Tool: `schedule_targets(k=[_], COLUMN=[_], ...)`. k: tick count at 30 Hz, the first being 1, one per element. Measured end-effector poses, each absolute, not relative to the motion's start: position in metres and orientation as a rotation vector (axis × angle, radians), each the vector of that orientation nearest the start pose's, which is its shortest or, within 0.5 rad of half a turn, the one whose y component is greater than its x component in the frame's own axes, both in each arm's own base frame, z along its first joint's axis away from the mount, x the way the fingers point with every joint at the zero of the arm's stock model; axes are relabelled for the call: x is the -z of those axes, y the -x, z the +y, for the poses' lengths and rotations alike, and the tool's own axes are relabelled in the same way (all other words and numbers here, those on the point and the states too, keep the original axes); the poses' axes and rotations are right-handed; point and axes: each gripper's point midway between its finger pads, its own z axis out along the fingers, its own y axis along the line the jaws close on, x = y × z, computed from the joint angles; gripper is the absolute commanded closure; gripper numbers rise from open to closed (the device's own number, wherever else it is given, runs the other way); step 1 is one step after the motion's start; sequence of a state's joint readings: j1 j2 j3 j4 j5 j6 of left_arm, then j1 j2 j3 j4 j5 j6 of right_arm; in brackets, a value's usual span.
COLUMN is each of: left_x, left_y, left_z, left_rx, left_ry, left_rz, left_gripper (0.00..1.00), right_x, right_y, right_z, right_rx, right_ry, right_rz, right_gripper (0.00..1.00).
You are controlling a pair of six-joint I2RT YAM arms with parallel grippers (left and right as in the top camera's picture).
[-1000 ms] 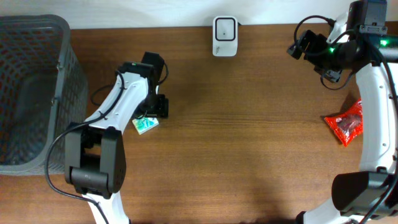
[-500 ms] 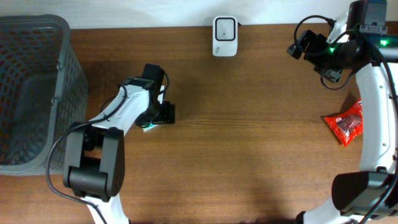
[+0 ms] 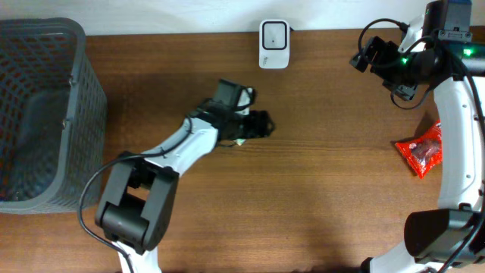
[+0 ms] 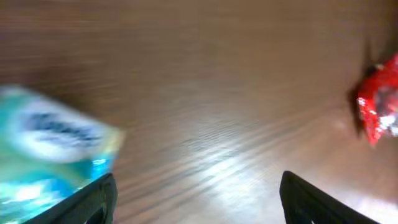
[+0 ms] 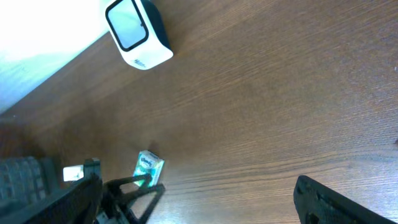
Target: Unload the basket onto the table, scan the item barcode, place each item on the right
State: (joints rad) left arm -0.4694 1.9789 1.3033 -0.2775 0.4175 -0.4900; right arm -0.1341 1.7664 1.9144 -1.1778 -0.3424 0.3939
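Observation:
The item, a small teal packet [image 5: 149, 168], stands on the wood table just in front of the left gripper [image 3: 258, 125]. From the left wrist it is a blurred teal shape [image 4: 50, 149] against the outer side of the left finger [image 4: 93, 200]. The left gripper [image 4: 196, 199] is open, with only bare table between its jaws. Overhead shows just a green sliver of the packet [image 3: 239, 141] under the arm. The white barcode scanner [image 3: 273, 44] stands at the table's back edge, also seen as the scanner [image 5: 137, 31]. The right gripper [image 5: 199, 202] hangs open and empty at the back right.
A grey mesh basket [image 3: 45, 114] fills the left end of the table. A red packet [image 3: 423, 149] lies at the right beside the right arm's base, and shows as a red packet [image 4: 379, 99] in the left wrist view.
The left arm has swung right from near the basket toward the table's middle, below the scanner, and the teal packet has moved with it. The right arm has stayed still.

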Motion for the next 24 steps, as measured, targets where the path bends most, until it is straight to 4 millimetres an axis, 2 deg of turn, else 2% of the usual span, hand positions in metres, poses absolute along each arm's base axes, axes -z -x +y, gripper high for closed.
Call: schedule_targets(k=[2,4,6,8,9,11,14,18,24], left_x=[-0.068,-0.076,-0.082,-0.089,-0.092,-0.092,-0.091,-0.086,-0.034], left_y=[-0.401,-0.403,-0.407,-0.414,-0.418,-0.421,-0.425,-0.427,-0.41], left_z=[-0.293,-0.289,-0.276,-0.261,-0.248,-0.228,-0.214,-0.223,-0.243], left_rx=[0.9,0.84,0.708,0.553,0.441,0.276,0.161,0.188,0.184], left_ry=[-0.201,-0.232,-0.264,-0.291,-0.29,-0.285,-0.29,-0.316,-0.394], left_rz=[2.632,2.659,2.684,2.686,2.69,2.691,2.682,2.675,2.781], left_gripper=[0.08,0.17,0.44,0.97,1.0,1.0,1.0,1.0,1.0], right_x=[-0.266,-0.266,-0.266,-0.266,-0.266,-0.266,-0.266,-0.266,-0.266], right_y=[-0.43,-0.43,-0.43,-0.43,-0.43,-0.43,-0.43,-0.43,-0.43], right_z=[0.0,0.0,0.0,0.0,0.0,0.0,0.0,0.0,0.0], right_rx=[-0.539,-0.539,-0.539,-0.539,-0.539,-0.539,-0.539,-0.539,-0.539], right_ry=[-0.558,-0.559,-0.558,-0.557,-0.558,-0.558,-0.558,-0.559,-0.558], right_rz=[2.541,2.542,2.542,2.542,2.542,2.542,2.541,2.542,2.542], right_gripper=[0.02,0.01,0.02,0.01,0.02,0.01,0.01,0.01,0.02])
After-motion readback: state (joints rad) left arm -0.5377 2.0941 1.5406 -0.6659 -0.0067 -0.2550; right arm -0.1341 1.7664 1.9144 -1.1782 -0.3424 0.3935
